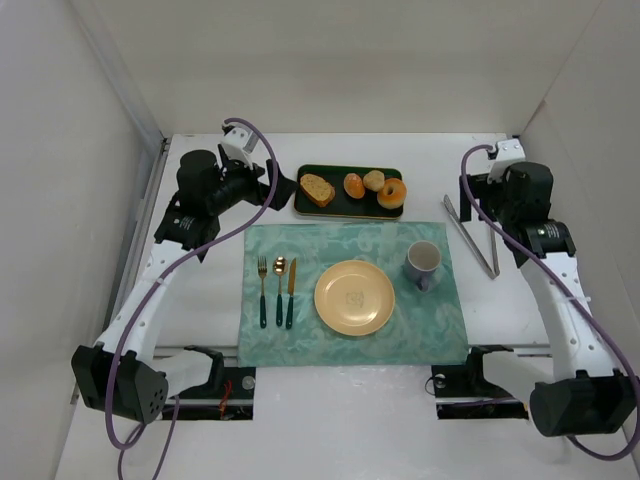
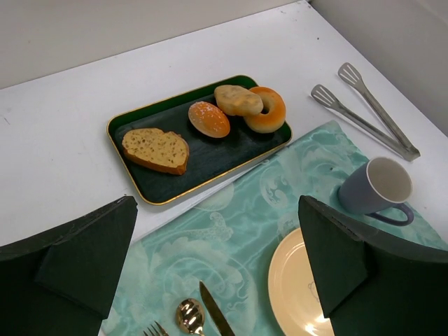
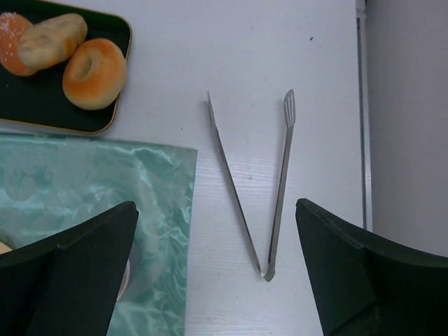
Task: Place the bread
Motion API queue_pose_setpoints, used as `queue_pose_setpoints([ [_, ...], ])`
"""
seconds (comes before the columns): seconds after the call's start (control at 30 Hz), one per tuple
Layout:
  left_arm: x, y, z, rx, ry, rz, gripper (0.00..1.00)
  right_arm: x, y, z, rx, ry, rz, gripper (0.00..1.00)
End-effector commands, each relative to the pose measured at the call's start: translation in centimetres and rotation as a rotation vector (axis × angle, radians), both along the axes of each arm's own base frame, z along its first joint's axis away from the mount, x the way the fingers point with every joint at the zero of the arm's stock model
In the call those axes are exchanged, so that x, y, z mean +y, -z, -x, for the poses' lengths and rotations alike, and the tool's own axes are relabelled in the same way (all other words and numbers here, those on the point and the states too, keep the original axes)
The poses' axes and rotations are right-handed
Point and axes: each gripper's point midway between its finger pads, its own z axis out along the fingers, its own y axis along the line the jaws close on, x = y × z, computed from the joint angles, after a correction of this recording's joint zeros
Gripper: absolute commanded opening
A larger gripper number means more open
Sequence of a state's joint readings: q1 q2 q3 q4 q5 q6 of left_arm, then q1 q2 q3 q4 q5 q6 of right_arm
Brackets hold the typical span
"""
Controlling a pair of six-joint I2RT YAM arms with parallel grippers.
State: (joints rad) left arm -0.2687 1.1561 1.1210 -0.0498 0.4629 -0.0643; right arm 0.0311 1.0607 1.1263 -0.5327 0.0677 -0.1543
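The bread (image 1: 374, 180), a small pale tan oval bun, lies on the dark gold-rimmed tray (image 1: 335, 210) between an orange-brown roll (image 1: 353, 185) and a ring-shaped donut (image 1: 391, 193), leaning on the donut. It also shows in the left wrist view (image 2: 238, 100) and the right wrist view (image 3: 52, 40). My left gripper (image 1: 283, 188) is open and empty, just left of the tray; in its own view (image 2: 217, 210) it hangs over the teal placemat. My right gripper (image 1: 482, 197) is open and empty above the metal tongs (image 3: 252, 189), and in its own view (image 3: 215, 206) its jaws stand wide apart.
A cut slice with crust (image 1: 317, 189) lies at the tray's left end. On the teal placemat (image 1: 300, 340) are a yellow plate (image 1: 354, 297), a grey-blue mug (image 1: 422, 262), and a fork, spoon and knife (image 1: 277, 290). White walls enclose the table.
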Motion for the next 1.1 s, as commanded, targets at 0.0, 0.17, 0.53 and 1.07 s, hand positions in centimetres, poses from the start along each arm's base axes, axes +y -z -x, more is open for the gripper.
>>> queue_pose_setpoints([
  [0.0, -0.2, -2.1, 0.3, -0.067, 0.015, 0.015, 1.0, -0.2, 0.3, 0.2, -0.009, -0.024, 0.01, 1.0],
  [0.17, -0.1, -2.7, 0.7, -0.085, 0.015, 0.02, 1.0, -2.2, 4.1, 0.8, 0.085, -0.136, 0.106, 1.0],
  [0.53, -0.2, -3.1, 1.0, -0.088, 0.022, 0.031, 1.0, -6.2, 10.9, -0.1, 0.262, -0.431, 0.142, 1.0],
  [1.07, 0.0, -4.4, 1.7, -0.12, 0.021, 0.048, 1.0, -6.8, 14.6, -3.2, 0.372, -0.486, 0.053, 1.0],
])
